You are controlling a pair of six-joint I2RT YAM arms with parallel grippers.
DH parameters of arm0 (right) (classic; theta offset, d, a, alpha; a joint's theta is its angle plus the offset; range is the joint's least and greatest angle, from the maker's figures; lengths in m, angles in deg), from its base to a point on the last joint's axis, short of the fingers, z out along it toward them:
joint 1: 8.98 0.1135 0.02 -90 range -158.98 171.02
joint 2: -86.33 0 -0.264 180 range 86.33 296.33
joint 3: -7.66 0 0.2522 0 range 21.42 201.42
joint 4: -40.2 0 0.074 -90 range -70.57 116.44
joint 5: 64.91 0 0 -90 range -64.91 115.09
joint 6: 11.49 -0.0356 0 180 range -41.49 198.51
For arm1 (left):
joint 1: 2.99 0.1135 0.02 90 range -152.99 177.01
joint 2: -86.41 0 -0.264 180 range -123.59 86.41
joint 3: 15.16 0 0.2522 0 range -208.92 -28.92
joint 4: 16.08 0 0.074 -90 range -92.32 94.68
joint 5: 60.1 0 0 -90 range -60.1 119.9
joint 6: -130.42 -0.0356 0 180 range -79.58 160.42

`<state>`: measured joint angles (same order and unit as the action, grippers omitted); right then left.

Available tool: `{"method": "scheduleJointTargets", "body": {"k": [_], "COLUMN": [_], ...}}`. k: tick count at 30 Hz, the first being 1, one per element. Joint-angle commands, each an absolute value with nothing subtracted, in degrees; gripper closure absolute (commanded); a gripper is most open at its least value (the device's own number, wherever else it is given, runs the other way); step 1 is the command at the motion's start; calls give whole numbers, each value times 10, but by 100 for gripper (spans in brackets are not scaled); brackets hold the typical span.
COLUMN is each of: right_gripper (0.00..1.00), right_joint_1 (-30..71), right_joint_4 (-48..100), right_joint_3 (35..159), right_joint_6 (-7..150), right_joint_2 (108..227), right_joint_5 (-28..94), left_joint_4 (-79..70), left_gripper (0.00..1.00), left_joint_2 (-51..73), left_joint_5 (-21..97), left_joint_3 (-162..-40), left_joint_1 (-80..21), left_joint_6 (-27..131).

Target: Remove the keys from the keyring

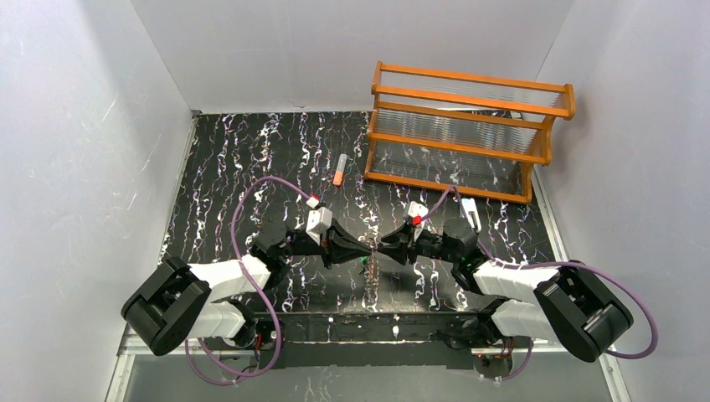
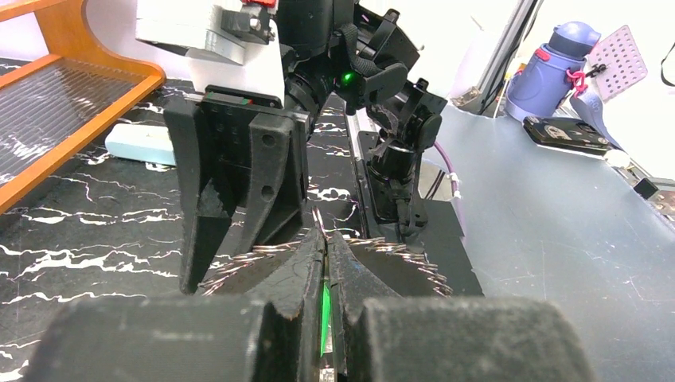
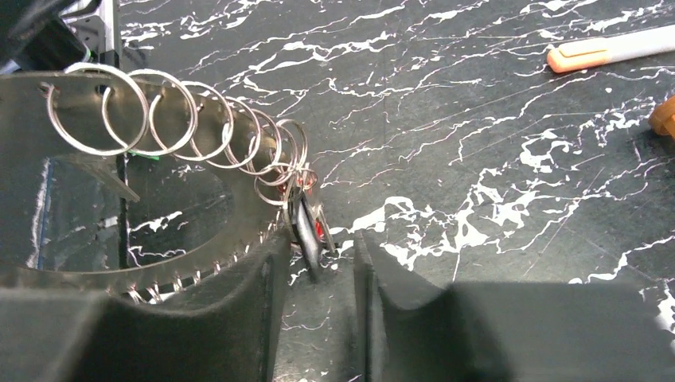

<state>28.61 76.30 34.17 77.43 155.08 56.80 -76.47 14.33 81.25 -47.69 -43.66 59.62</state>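
A black table veined with white marbling fills the floor of a plain enclosure. Pale grey-white walls rise from its left edge, far edge and right edge, and even, bright light falls on them. An orange wooden rack with ribbed clear shelves stands in the table's far right corner, close to the right wall. In the left wrist view, a dull grey surface beside the table carries a purple-blue bottle, a pink perforated panel and a flat dark device, under strong white glare.
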Motion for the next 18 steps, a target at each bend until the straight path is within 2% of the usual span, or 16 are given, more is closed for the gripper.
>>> {"method": "scheduleJointTargets", "body": {"k": [1,4,9,14,18], "right_gripper": [67,99,99,99,99], "right_joint_1": [286,286,286,288,310], "right_joint_4": [797,761,630,393,216], "right_joint_3": [353,364,406,500,606], "right_joint_6": [784,804,821,870,914], "right_joint_2": [1553,1534,1472,1428,1444], "right_joint_5": [582,583,571,520,474], "left_joint_4": [-799,-798,-771,-610,-404], "left_gripper": [100,100,99,66,59], "left_joint_2": [170,174,193,251,302], "left_joint_5": [818,814,794,697,571], "left_joint_3": [-499,-497,-491,-504,-550], "left_joint_1": [-434,-434,-433,-429,-428], "left_joint_6": [597,595,573,502,417]}}
